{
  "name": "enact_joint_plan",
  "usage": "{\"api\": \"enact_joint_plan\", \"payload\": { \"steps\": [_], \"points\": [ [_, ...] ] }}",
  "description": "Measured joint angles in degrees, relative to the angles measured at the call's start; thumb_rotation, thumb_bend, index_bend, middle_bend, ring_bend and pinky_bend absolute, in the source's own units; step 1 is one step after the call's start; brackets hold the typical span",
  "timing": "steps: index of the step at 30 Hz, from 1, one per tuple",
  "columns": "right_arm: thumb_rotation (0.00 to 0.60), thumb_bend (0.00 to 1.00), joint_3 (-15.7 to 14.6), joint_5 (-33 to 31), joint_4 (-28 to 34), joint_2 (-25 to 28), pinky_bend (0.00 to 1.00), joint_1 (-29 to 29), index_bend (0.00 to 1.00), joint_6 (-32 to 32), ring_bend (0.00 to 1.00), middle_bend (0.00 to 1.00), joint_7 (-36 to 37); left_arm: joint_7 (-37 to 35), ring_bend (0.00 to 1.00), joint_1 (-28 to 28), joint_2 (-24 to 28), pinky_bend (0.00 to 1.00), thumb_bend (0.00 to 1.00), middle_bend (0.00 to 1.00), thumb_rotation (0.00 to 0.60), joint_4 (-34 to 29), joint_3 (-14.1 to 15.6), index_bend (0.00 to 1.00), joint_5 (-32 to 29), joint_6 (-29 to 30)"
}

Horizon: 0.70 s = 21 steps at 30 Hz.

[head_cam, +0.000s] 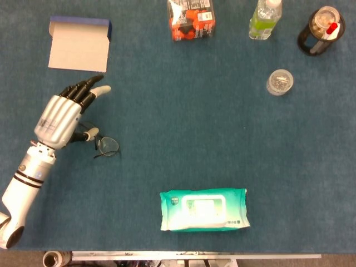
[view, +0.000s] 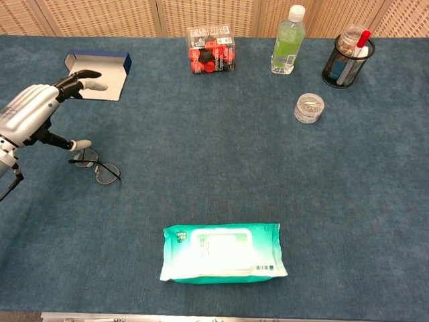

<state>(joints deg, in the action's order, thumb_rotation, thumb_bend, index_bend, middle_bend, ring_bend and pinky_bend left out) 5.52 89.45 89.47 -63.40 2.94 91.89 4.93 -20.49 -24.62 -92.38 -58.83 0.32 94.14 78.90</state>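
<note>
Glasses on blue table, well left of wipes pack, below open box. Left hand just over glasses, fingers spread, grasping nothing, thumb tip near one lens. Right hand out of sight.

The left hand hung over the blue table with fingers spread and nothing in them, its thumb tip just above one lens of the glasses. Behind its fingertips lay the open box. A wet-wipes pack sat near the front edge, well apart.
</note>
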Motion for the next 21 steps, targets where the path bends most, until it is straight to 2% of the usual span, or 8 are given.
{"api": "enact_joint_plan", "payload": {
  "steps": [21],
  "points": [
    [0.600,0.41,0.04,0.01,0.06,0.03,0.44,-0.08,0.59,0.17,0.36,0.40,0.01,-2.79,0.17,-0.18,-4.21,0.25,0.05,0.11,0.600,5.87,2.67,0.18,0.48,-3.12]
  ]
}}
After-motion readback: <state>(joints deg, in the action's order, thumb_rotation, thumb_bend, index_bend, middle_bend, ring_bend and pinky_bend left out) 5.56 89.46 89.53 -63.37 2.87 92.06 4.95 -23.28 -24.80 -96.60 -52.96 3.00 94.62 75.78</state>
